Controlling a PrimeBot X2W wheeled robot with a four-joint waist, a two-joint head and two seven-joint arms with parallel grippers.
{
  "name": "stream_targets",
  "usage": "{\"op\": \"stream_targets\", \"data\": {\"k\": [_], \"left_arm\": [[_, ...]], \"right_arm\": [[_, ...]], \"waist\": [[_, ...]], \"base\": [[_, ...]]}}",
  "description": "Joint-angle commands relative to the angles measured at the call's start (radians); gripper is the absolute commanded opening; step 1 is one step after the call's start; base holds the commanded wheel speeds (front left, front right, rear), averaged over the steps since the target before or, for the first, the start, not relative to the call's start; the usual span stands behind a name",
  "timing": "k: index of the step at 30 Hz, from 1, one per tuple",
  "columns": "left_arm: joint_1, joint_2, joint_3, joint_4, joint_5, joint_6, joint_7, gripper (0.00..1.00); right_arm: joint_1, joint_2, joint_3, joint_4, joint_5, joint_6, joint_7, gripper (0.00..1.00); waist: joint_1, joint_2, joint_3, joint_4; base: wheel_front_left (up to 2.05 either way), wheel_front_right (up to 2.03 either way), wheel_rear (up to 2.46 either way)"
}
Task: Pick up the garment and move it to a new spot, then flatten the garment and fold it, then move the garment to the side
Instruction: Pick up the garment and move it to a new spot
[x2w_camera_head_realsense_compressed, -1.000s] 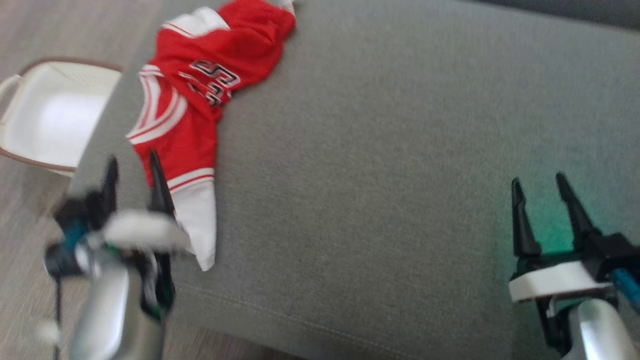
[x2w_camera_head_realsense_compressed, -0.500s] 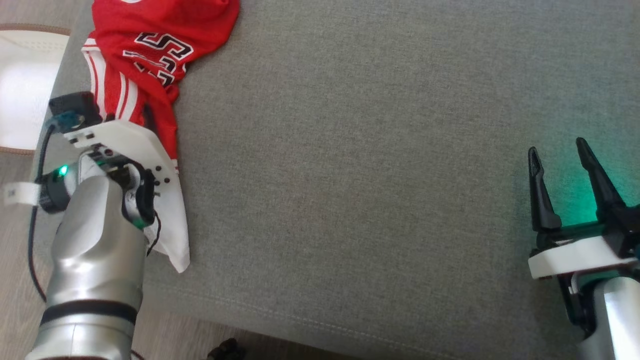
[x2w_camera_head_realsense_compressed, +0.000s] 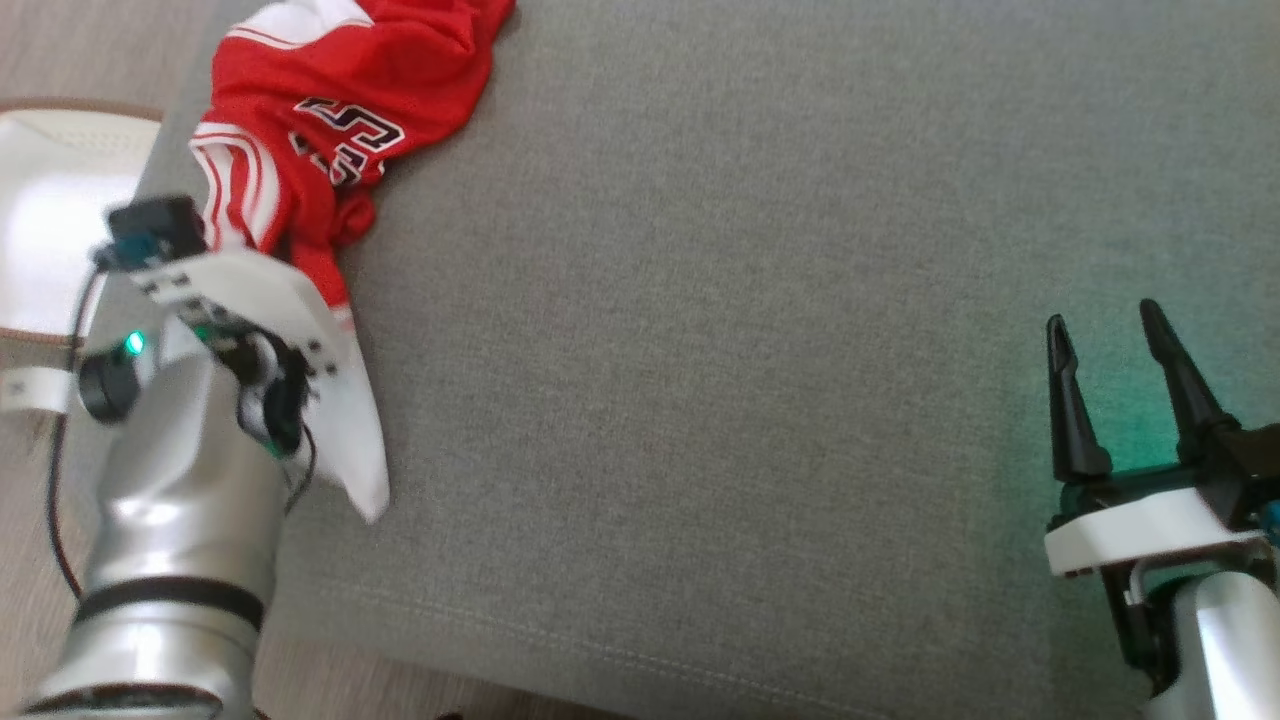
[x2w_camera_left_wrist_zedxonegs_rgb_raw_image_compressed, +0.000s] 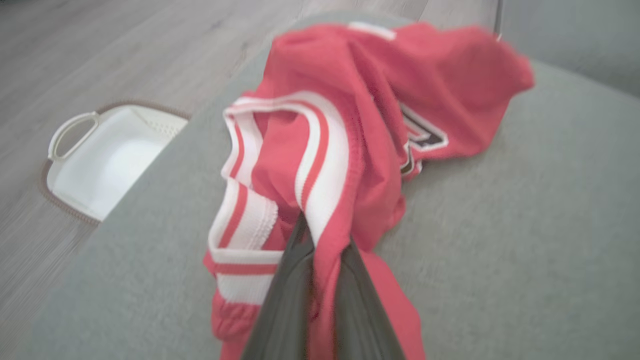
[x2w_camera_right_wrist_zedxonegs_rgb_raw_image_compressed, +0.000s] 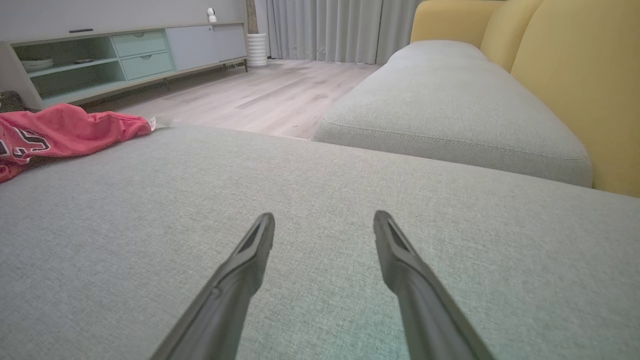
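The garment (x2w_camera_head_realsense_compressed: 350, 70) is a red jersey with white stripes and dark numbers, crumpled at the far left corner of the grey sofa cushion (x2w_camera_head_realsense_compressed: 750, 350). In the left wrist view my left gripper (x2w_camera_left_wrist_zedxonegs_rgb_raw_image_compressed: 322, 235) is shut on a red-and-white striped fold of the garment (x2w_camera_left_wrist_zedxonegs_rgb_raw_image_compressed: 380, 100), which rises between the two fingers. In the head view the left wrist plate (x2w_camera_head_realsense_compressed: 250, 300) covers those fingers and the garment's white hem. My right gripper (x2w_camera_head_realsense_compressed: 1102, 318) stands open and empty over bare cushion at the lower right. The right wrist view shows the right gripper (x2w_camera_right_wrist_zedxonegs_rgb_raw_image_compressed: 325, 217) with the garment (x2w_camera_right_wrist_zedxonegs_rgb_raw_image_compressed: 65, 130) far to its left.
A white basket (x2w_camera_head_realsense_compressed: 40, 200) sits on the wooden floor beside the cushion's left edge. Another grey seat cushion (x2w_camera_right_wrist_zedxonegs_rgb_raw_image_compressed: 450, 100) and yellow back cushions (x2w_camera_right_wrist_zedxonegs_rgb_raw_image_compressed: 575, 75) lie beyond the right gripper. A low cabinet (x2w_camera_right_wrist_zedxonegs_rgb_raw_image_compressed: 125, 55) stands across the floor.
The left gripper reached onto the garment's striped edge and shut on it, bunching the cloth. The head camera has shifted. The right gripper stays open in place.
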Motion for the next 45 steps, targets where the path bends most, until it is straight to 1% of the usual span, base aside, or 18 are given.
{"op": "stream_targets", "data": {"k": [1,5,6,9,12,13,17,22,27,31,35,38,41,45], "left_arm": [[-0.067,0.057,0.032,-0.047,-0.007,-0.009,-0.031,0.00],[-0.108,0.067,0.017,-0.118,-0.003,-0.037,-0.050,0.00],[-0.121,0.071,0.008,-0.165,-0.001,-0.048,-0.046,0.00],[-0.131,0.078,-0.006,-0.254,0.001,-0.060,-0.025,0.00],[-0.127,0.081,-0.020,-0.366,-0.003,-0.072,0.018,0.00],[-0.127,0.081,-0.020,-0.366,-0.003,-0.072,0.018,0.00],[-0.096,0.072,-0.042,-0.547,-0.029,-0.093,0.099,0.00],[-0.030,0.046,-0.078,-0.800,-0.087,-0.109,0.227,0.00],[0.032,0.019,-0.108,-1.013,-0.150,-0.107,0.342,0.00],[0.064,0.007,-0.133,-1.112,-0.184,-0.098,0.411,0.00],[0.087,0.004,-0.155,-1.135,-0.190,-0.091,0.440,0.00],[0.110,-0.005,-0.186,-1.088,-0.193,-0.089,0.456,0.00],[0.139,-0.008,-0.215,-0.976,-0.179,-0.090,0.448,0.00],[0.156,0.008,-0.240,-0.752,-0.093,-0.072,0.339,0.00]], "right_arm": [[0.009,0.004,0.022,-0.022,0.007,0.007,-0.008,1.00],[0.008,0.028,0.029,0.004,0.013,0.007,-0.027,1.00],[0.007,0.044,0.037,0.023,0.016,0.007,-0.040,1.00],[0.008,0.065,0.049,0.052,0.022,0.007,-0.058,1.00],[0.011,0.080,0.055,0.077,0.025,0.007,-0.075,1.00],[0.011,0.080,0.055,0.077,0.025,0.007,-0.075,1.00],[0.017,0.091,0.056,0.103,0.031,0.007,-0.092,1.00],[0.030,0.097,0.053,0.122,0.038,0.007,-0.105,1.00],[0.037,0.098,0.060,0.131,0.059,0.007,-0.113,1.00],[0.035,0.098,0.070,0.133,0.077,0.007,-0.116,1.00],[0.027,0.098,0.080,0.140,0.092,0.007,-0.119,1.00],[0.023,0.098,0.082,0.146,0.100,0.007,-0.120,1.00],[0.015,0.098,0.094,0.154,0.108,0.007,-0.121,1.00],[-0.001,0.098,0.107,0.152,0.122,0.007,-0.121,1.00]], "waist": [[0.0000,0.0000,-0.029,-0.003],[0.0000,0.0000,-0.078,-0.025],[0.0000,0.0000,-0.108,-0.045],[0.0000,0.0000,-0.150,-0.085],[0.0000,0.0000,-0.187,-0.133],[0.0000,0.0000,-0.187,-0.133],[0.0000,0.0000,-0.231,-0.204],[0.0000,0.0000,-0.263,-0.295],[0.0000,0.0000,-0.270,-0.384],[0.0000,0.0000,-0.261,-0.446],[0.0000,0.0000,-0.251,-0.499],[0.0000,0.0000,-0.244,-0.526],[0.0000,0.0000,-0.238,-0.554],[0.0000,0.0000,-0.229,-0.583]], "base": [[0.00,0.00,0.00],[0.00,0.00,0.00],[0.00,0.00,0.00],[0.00,0.00,0.00],[0.00,0.00,0.00],[0.00,0.00,0.00],[0.00,0.00,0.00],[0.00,0.00,0.00],[0.00,0.00,0.00],[0.00,0.00,0.00],[0.00,0.00,0.00],[0.00,0.00,0.00],[0.00,0.00,0.00],[0.00,0.00,0.00]]}}
